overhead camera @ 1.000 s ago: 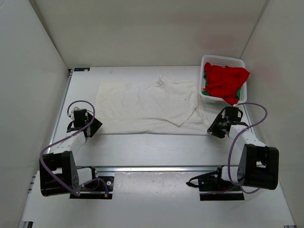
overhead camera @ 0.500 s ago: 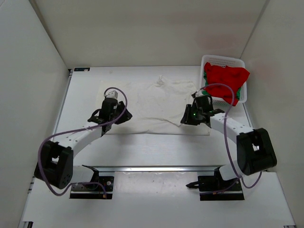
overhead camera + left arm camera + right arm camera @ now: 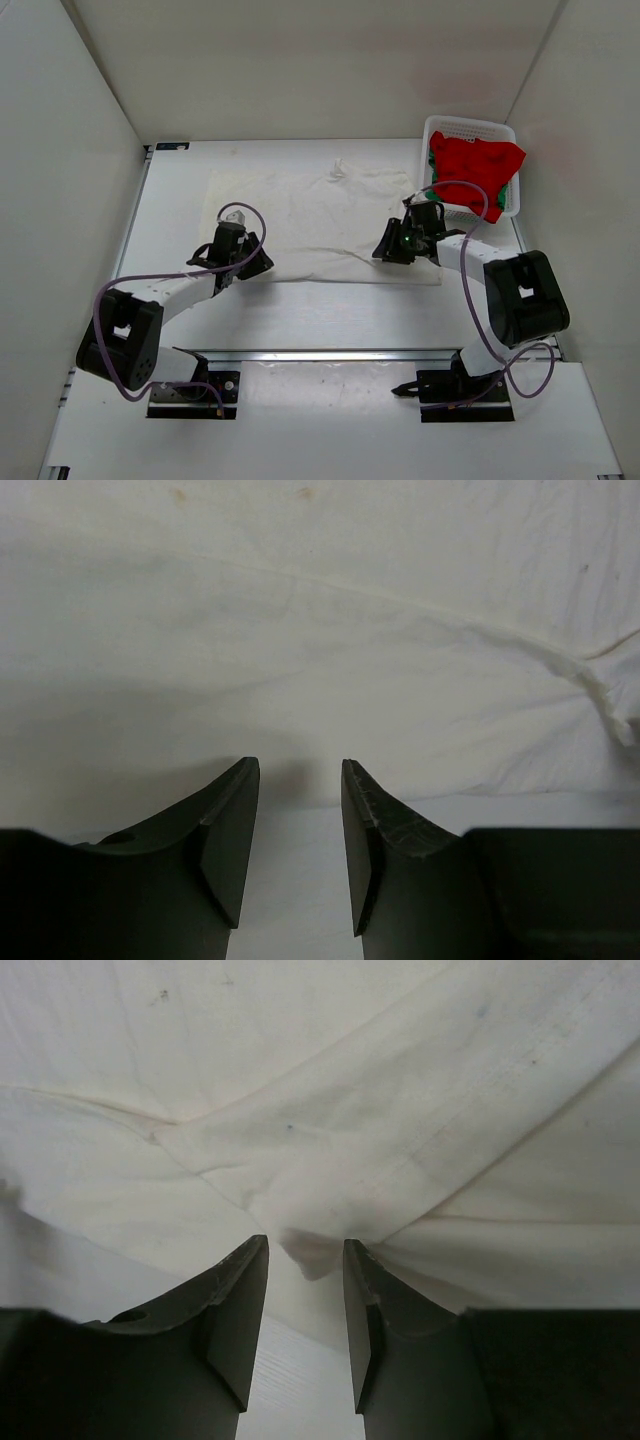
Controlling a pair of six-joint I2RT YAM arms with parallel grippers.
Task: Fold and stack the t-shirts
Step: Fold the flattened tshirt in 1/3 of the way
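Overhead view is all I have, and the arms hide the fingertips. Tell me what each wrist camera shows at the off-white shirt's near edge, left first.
Observer: In the left wrist view, the left gripper has its jaws apart. The off-white t-shirt hem runs across right at their tips, with bare table showing between them.
Operator: Now the right.
Observer: In the right wrist view, the right gripper is open too. A pointed fold of the shirt pokes into the gap at its tips.
Operator: Report any marks on the cloth there.
Observer: A few small dark specks dot the fabric ahead of that gripper.
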